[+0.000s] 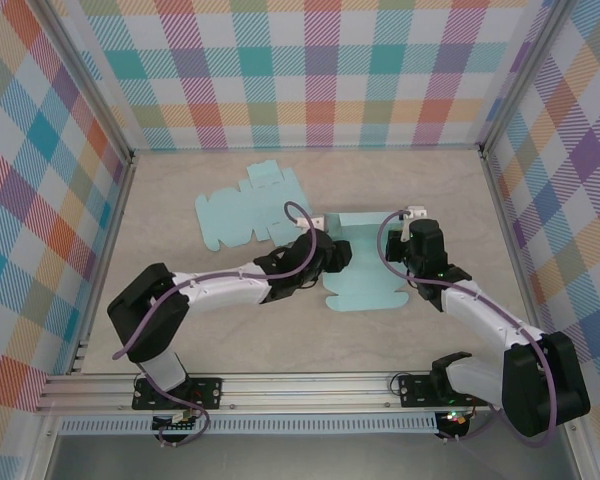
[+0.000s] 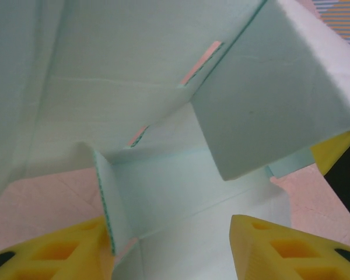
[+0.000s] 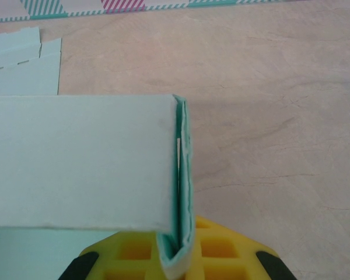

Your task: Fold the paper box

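The paper box is a pale teal blank, partly folded, at the table's middle. My left gripper is at its left edge. In the left wrist view that gripper is open, its yellow fingers spread over the box floor, with a small raised flap beside the left finger and a larger panel tilted above. My right gripper holds the box's right side. In the right wrist view this gripper is shut on a doubled upright wall.
A second flat teal blank lies at the back left, its corner seen as a blank in the right wrist view. Bare tan table surrounds the box. Plaid walls enclose the workspace.
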Robot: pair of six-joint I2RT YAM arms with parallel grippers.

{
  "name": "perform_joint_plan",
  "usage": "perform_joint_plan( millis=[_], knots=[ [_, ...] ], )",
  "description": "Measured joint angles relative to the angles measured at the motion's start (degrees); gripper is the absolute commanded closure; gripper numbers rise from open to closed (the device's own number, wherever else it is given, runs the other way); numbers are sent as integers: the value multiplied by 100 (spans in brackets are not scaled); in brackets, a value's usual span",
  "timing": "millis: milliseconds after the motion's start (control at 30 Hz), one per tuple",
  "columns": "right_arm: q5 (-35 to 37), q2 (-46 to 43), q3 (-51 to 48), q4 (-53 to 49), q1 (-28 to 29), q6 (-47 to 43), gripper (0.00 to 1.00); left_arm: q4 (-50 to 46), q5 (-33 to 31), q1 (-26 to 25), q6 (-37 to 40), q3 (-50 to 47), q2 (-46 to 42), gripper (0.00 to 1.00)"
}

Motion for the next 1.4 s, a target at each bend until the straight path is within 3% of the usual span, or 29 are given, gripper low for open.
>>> perform_joint_plan(
  millis=[533, 967, 1233, 1400],
  knots=[
    [48, -2, -11, -2, 0, -22, 100, 251, 197, 0, 153, 136, 356, 49],
    [42, 20, -11, 31, 0, -20, 100, 310, 409, -83, 988, -1176, -1770, 41],
    [17, 20, -11, 31, 0, -20, 100, -146, -905, 74, 1674, -1270, -2863, 45],
    [-2, 20, -11, 33, 0, -20, 100, -452, -1408, 807, 1663, -1250, -2693, 46]
  ],
)
